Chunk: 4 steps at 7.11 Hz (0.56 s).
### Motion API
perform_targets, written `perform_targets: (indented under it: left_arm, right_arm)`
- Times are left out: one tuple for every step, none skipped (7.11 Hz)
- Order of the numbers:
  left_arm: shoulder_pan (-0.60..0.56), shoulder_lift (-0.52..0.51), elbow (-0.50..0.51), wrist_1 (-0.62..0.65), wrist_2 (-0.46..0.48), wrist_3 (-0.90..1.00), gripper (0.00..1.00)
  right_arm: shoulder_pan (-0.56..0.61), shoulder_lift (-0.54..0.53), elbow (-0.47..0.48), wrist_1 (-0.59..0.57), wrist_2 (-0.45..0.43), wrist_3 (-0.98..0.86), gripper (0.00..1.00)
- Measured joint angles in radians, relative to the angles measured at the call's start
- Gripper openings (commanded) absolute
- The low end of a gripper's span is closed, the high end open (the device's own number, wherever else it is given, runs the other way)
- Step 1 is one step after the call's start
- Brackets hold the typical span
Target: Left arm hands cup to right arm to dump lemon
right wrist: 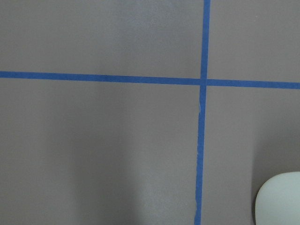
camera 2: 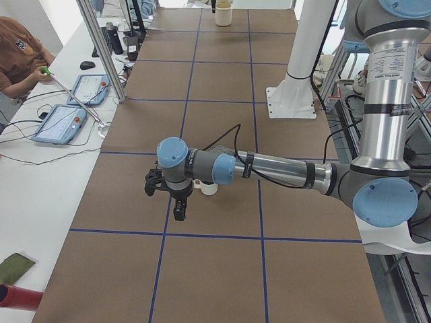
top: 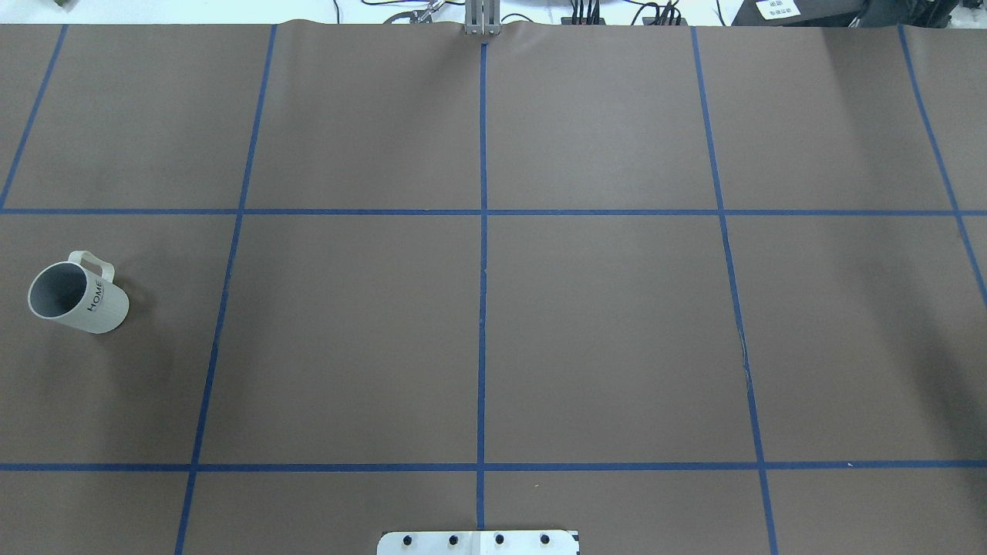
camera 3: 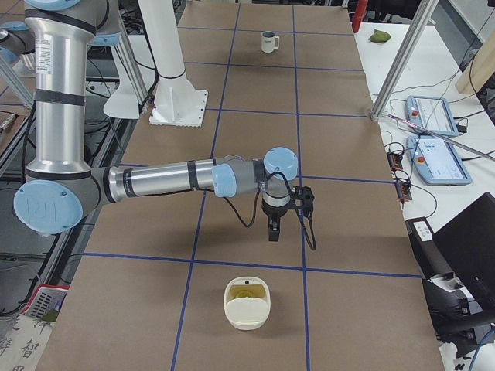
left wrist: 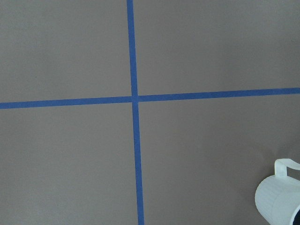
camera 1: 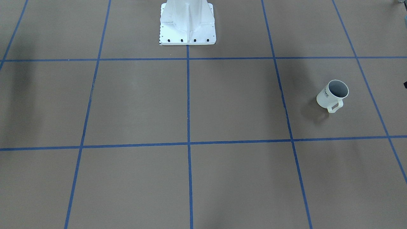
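The off-white cup [camera 1: 332, 95] with "HOME" on its side stands upright on the brown table at the robot's left end. It also shows in the overhead view [top: 77, 297] and at the bottom right of the left wrist view [left wrist: 279, 197]. Its grey inside shows no lemon. In the exterior left view the left gripper [camera 2: 179, 212] points down above the table just beside the cup [camera 2: 206, 188]; I cannot tell if it is open. In the exterior right view the right gripper [camera 3: 272, 230] points down above the table; I cannot tell its state.
A cream container [camera 3: 247, 303] with a yellowish round thing inside sits near the right gripper; its edge shows in the right wrist view [right wrist: 279, 199]. The white robot pedestal [camera 1: 187, 22] stands at the table's back middle. An operator [camera 2: 20, 57] sits beside the table.
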Motion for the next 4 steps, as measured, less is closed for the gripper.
perform_targets:
  left_arm:
    - [0.0,0.0,-0.001,0.0,-0.002,0.0,1.0]
    - [0.0,-0.001,-0.001,0.0,-0.003,0.0,1.0]
    - [0.0,-0.001,-0.001,0.0,-0.004,0.0,1.0]
    - [0.0,-0.002,0.0,0.0,-0.005,-0.001,1.0]
  right_arm:
    - [0.0,0.0,0.0,0.0,0.0,-0.002,1.0]
    - [0.0,0.0,-0.002,0.003,0.0,-0.002,1.0]
    - [0.0,0.0,-0.003,0.008,0.0,-0.001,1.0]
    - [0.0,-0.001,-0.004,0.01,0.0,0.0,1.0]
